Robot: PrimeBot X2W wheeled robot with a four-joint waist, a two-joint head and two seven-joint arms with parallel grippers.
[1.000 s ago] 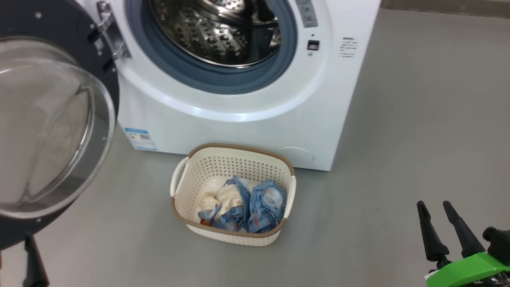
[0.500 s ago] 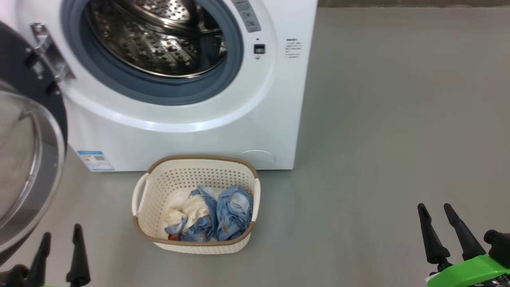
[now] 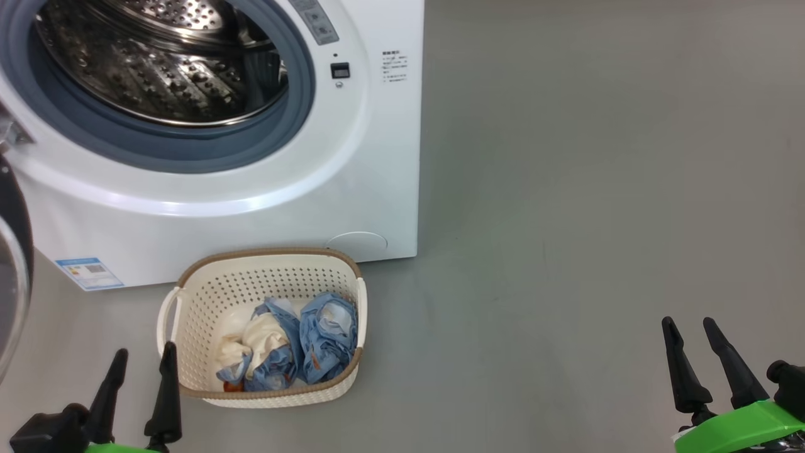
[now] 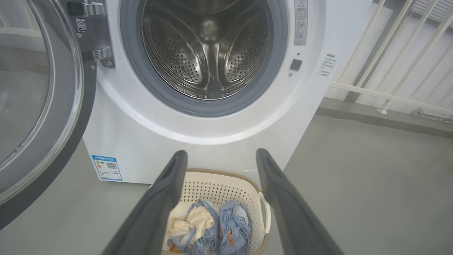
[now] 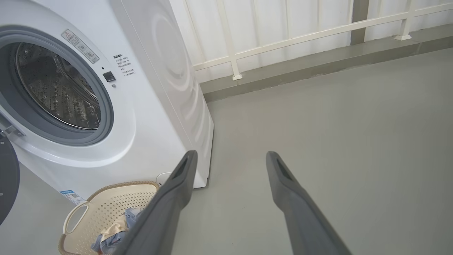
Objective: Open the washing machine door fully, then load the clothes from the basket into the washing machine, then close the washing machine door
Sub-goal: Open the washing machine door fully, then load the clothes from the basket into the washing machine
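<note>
We have the big round black glass door (image 4: 39, 106) open. Blue and cream clothes (image 3: 289, 352) wait, not yet loaded, in the cream plastic basket (image 3: 264, 255). Our left gripper (image 3: 144, 349) and right gripper (image 3: 687, 321) gape wide, empty.

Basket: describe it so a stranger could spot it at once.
Find the white washing machine. On the grey floor just in front of it sits the basket. It alone is cream, perforated and brown-rimmed, holding blue and cream clothes.

Head view: washing machine (image 3: 207, 220) at 10 o'clock, washing machine door (image 3: 16, 214) hanging open at 9. Basket (image 3: 195, 314) on the floor (image 3: 566, 251) just before the machine, 7 o'clock, clothes (image 3: 295, 346) in it. Left gripper (image 3: 144, 350) just beside the basket's left wall; right gripper (image 3: 687, 322) at 4, well apart.
</note>
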